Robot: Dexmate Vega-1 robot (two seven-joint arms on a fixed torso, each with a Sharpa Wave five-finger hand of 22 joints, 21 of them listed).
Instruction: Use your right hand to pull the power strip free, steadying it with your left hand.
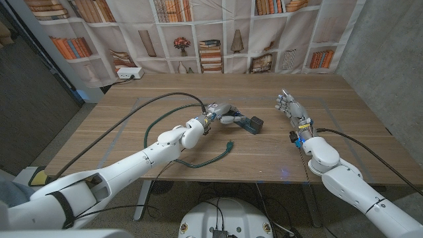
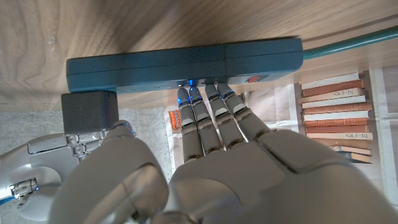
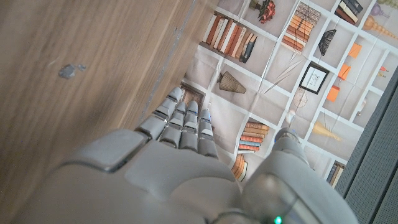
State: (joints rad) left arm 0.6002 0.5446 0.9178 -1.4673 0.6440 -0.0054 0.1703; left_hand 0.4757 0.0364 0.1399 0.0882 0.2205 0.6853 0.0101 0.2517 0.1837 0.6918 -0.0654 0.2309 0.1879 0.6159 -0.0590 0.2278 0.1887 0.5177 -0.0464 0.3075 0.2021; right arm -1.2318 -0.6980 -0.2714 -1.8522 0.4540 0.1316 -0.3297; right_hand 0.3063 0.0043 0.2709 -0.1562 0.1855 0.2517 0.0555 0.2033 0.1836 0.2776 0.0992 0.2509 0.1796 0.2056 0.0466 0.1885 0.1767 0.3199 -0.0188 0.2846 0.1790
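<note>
Near the desk [image 1: 132,142] middle, the left hand [image 1: 218,111] is pressing its fingers [image 2: 214,112] on the power strip [image 2: 186,65], not gripping it. Farther right, the right hand [image 1: 292,109] is waiting released, well apart. With only such pressing, the strip may slide when pulled.

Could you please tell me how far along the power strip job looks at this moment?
Done: the left hand rests its fingers on the teal power strip, steadying it. In hand: nothing yet; the right hand stands apart, fingers spread. Left: the dark adapter is still plugged in, so the pull has not begun.
</note>
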